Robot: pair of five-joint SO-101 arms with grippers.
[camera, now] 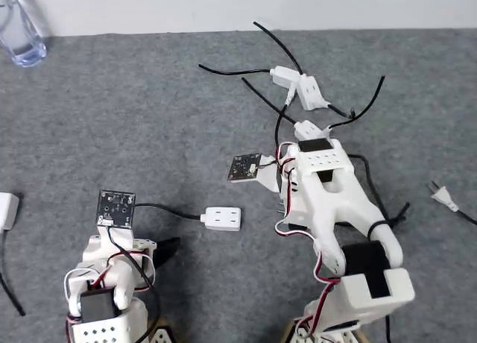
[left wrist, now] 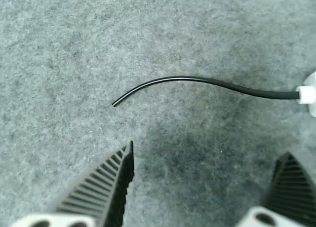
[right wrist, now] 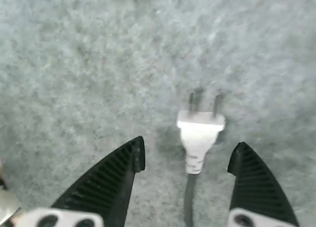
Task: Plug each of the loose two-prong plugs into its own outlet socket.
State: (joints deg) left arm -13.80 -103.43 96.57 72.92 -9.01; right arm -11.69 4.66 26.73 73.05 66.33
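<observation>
ok so the right wrist view is where you actually get a good look at the plug (right wrist: 201, 131): white, two prongs, lying flat on the grey felt-ish tabletop (right wrist: 74, 64), right between the fingers of the right tool (right wrist: 190, 147), which is spread wide and not touching it. In the high view that spot is tucked under the right arm (camera: 335, 201), just right of the outlet socket (camera: 222, 218). The left wrist view has the left tool (left wrist: 209, 155) released too, nothing in it, hovering over the socket's black cord (left wrist: 197, 80), whose free end lies loose on the felt. The high view adds the wider stuff: a loose plug (camera: 445, 197) far right of the socket, a cluster of sockets and cords (camera: 302, 86) up beyond it, a clear bottle (camera: 19, 33) way off past its far left, and a white wall (camera: 223, 7) behind
</observation>
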